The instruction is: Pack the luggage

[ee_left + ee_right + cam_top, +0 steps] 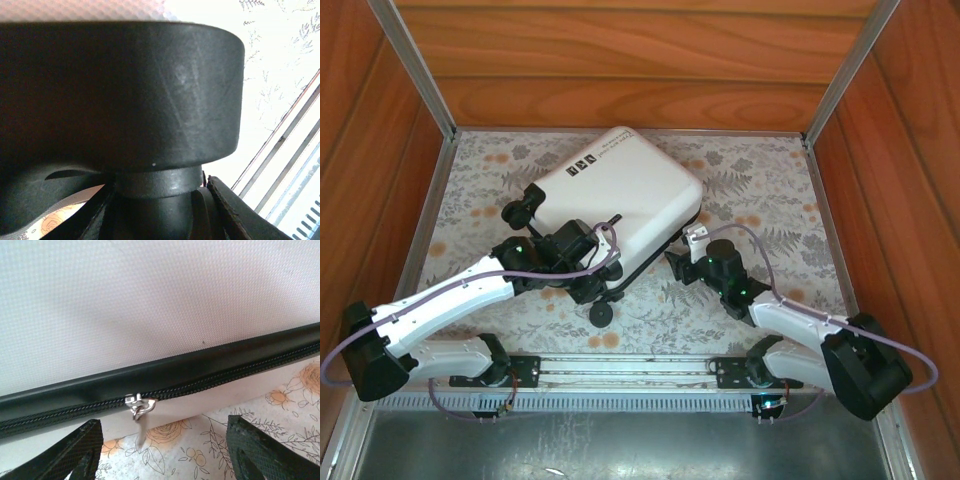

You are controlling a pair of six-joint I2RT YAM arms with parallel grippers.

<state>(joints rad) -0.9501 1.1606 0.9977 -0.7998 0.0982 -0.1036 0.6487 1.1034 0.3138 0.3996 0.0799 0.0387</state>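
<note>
We see luggage [620, 190] shut, askew on table [770, 200] centre.
R gripper [162, 450] spread, zip pull [138, 407] between fingers, untouched; L gripper [160, 215] straddles wheel [125, 95] stem, can't tell if pinching.

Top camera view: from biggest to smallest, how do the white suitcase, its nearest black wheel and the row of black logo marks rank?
1. white suitcase, by far.
2-3. nearest black wheel and row of logo marks look about alike; I won't rank them.
</note>
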